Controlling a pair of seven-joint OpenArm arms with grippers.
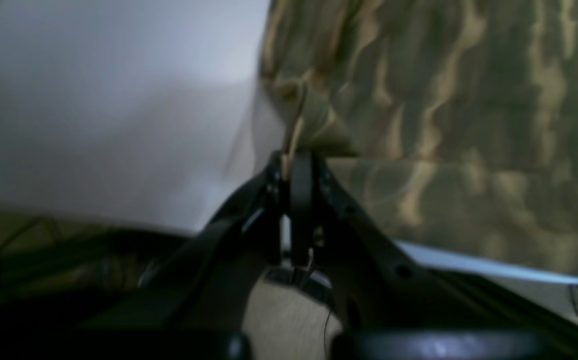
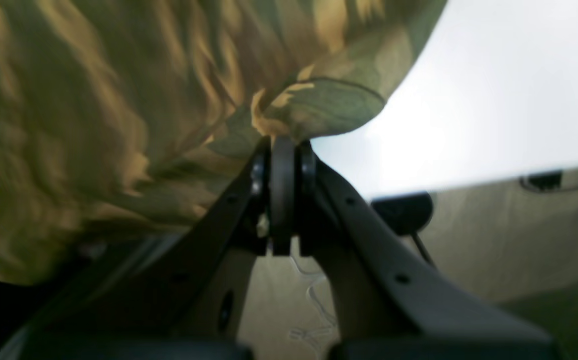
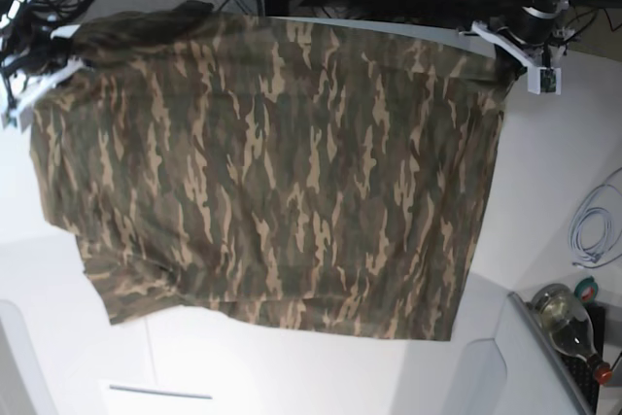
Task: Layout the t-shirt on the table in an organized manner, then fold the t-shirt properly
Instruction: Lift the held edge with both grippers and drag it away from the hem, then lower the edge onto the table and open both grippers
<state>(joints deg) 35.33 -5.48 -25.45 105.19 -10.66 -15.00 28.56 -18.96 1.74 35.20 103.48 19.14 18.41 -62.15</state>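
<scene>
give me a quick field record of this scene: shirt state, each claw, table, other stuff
shirt: camouflage t-shirt held up by two top corners, hanging spread out over the table
left claw: left claw shut on a corner of the cloth, at base view's upper right
right claw: right claw shut on a hem edge, at base view's upper left
table: white table bare below the shirt's lower edge
other: glass bottle and coiled white cable at base view's right edge
</scene>
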